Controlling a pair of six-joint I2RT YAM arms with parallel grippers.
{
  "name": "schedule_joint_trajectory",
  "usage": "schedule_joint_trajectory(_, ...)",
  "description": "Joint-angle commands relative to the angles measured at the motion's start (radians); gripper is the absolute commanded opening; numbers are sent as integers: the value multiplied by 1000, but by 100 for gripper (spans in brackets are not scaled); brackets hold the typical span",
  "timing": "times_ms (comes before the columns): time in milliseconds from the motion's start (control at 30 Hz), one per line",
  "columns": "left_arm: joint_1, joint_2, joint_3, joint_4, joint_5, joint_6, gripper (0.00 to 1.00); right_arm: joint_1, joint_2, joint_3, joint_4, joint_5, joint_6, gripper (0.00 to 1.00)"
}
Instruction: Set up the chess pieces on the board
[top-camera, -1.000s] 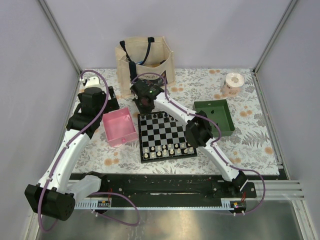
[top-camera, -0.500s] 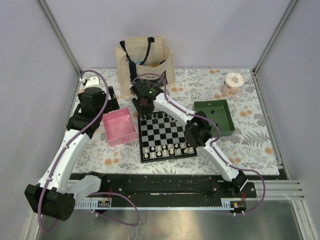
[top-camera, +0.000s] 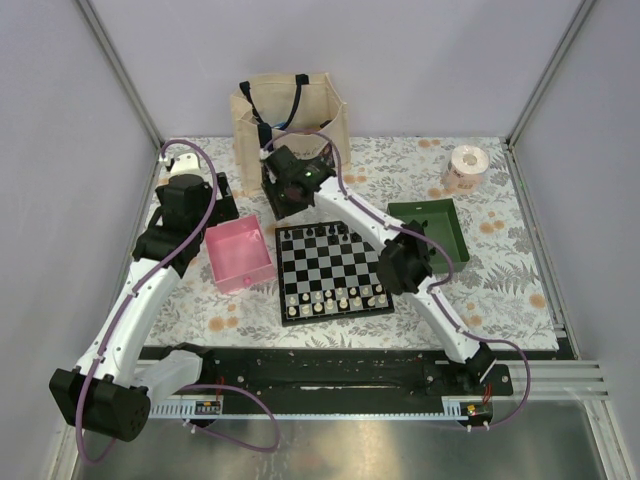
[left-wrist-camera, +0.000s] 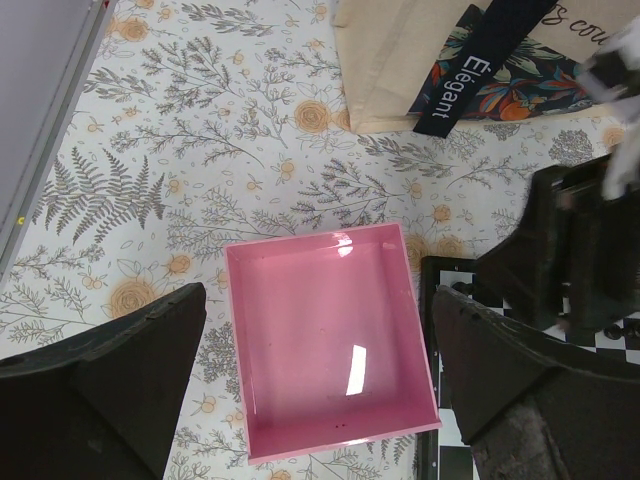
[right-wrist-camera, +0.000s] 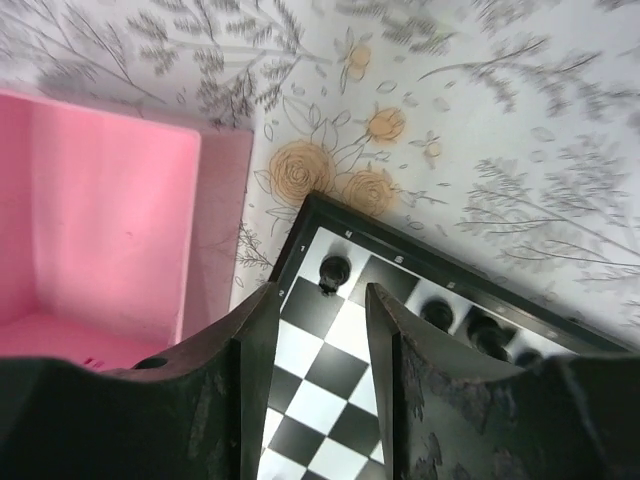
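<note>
A flat black-and-white chequered chessboard (top-camera: 330, 268) lies mid-desk (top-camera: 500, 290). A few tiny black plastic chess pieces (top-camera: 322, 232) stand along its twelve o'clock edge; most of the set looks placed. The right hand (right-wrist-camera: 320, 330), fingers apart and empty, hovers above the eleven o'clock corner. The left hand (left-wrist-camera: 315, 340) is also apart.

- Seen from above, the chess pieces (top-camera: 322, 232) on the far row are too small to tell apart.
- Right wrist view: the board (right-wrist-camera: 320, 360) shows one corner only, the rest hidden behind the right jaws or cut off.
- Left wrist view: the bag (left-wrist-camera: 390, 70) runs off the top edge.
</note>
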Motion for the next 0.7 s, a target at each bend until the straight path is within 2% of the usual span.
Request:
schedule_joint_trajectory(0,-2,-18,2,45,-18,3,99,-78,-233,-21,47,53,10,48)
schedule_joint_trajectory(133,0,-15,2,44,-17,1,99,-191,-431,-228,61,118,32,50)
schedule_joint_trajectory(233,-2,-7,2,45,-3,1,99,-283,-589,-467,123,162,26,50)
schedule_joint_trajectory(400,-2,1,6,44,2,3,99,-469,-835,-878,266,138,62,51)
schedule_joint_trajectory(467,-2,2,5,44,2,3,99,-550,-875,-999,282,133,64,51)
schedule_joint_trajectory(567,0,7,9,47,9,3,99,-639,-889,-1093,251,95,78,49)
schedule_joint_trajectory(667,-2,11,8,44,8,3,99,-672,-909,-1193,236,78,95,49)
